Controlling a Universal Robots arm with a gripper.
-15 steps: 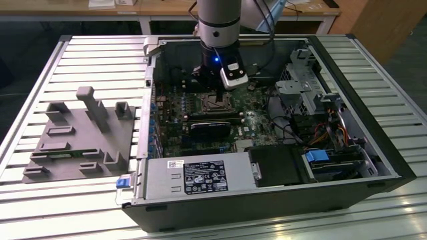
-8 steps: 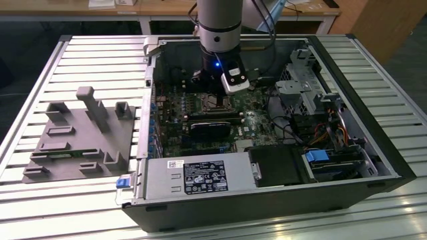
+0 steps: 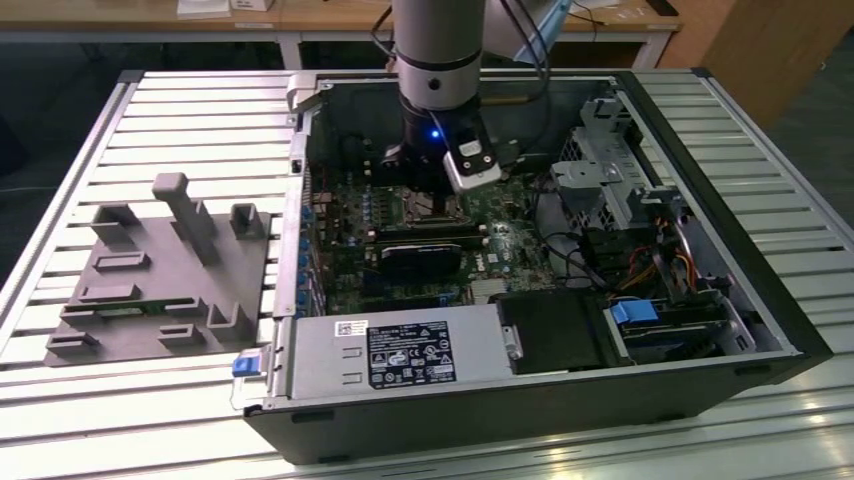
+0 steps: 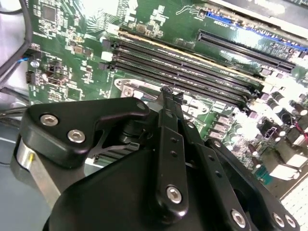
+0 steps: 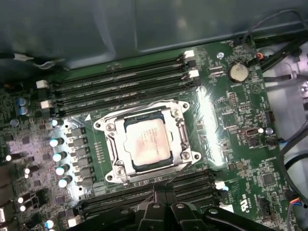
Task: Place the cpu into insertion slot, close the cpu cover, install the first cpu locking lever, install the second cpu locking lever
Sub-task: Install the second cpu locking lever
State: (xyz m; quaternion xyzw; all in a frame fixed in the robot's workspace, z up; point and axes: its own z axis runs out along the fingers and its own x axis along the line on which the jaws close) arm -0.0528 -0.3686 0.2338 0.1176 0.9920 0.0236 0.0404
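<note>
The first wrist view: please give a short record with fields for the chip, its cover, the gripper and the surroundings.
chip: the cpu lies flat in the insertion slot, silvery top up
cover: the cpu cover lies down around the chip as a metal frame
gripper: gripper hovers at the socket's edge, fingers close together
surroundings: long memory slots on the green circuit board

The cpu [image 5: 147,143], a small flat square chip with a silvery-grey metal top, lies flat in the insertion slot [image 5: 117,156], a square socket set into green circuit board between two banks of long black memory slots. The cpu cover [image 5: 179,139], a thin metal frame with a square window, is folded down flat around the chip, whose top shows through the window. In the exterior view the insertion slot [image 3: 424,207] sits inside the open computer case.
</note>
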